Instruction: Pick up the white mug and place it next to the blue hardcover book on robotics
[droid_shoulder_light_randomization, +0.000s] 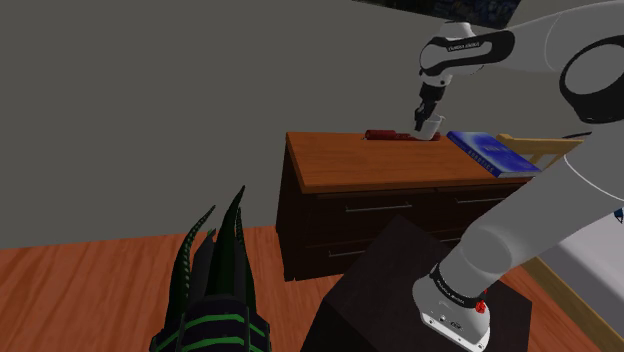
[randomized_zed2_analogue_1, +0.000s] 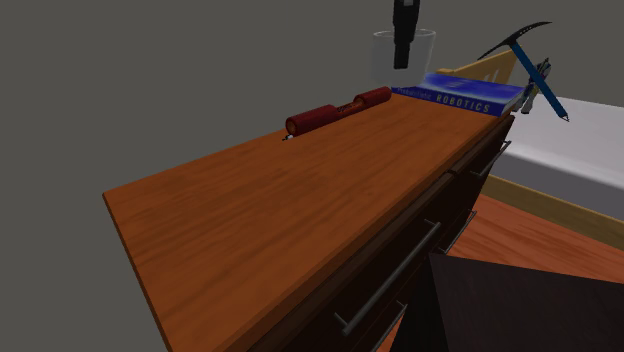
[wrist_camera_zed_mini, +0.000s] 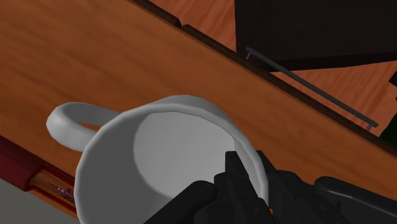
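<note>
Mug (wrist_camera_zed_mini: 159, 153), white with loop handle, is upper centre of second exterior view, at far end of brown wooden dresser top (randomized_zed2_analogue_1: 300, 210), just beside blue hardcover book (randomized_zed2_analogue_1: 462, 97). Black gripper (wrist_camera_zed_mini: 247, 167) pinches one rim wall. Risk: thin one-sided pinch lets mug pivot or slip; lowering could clip dark red cylinder (randomized_zed2_analogue_1: 338, 110).
</note>
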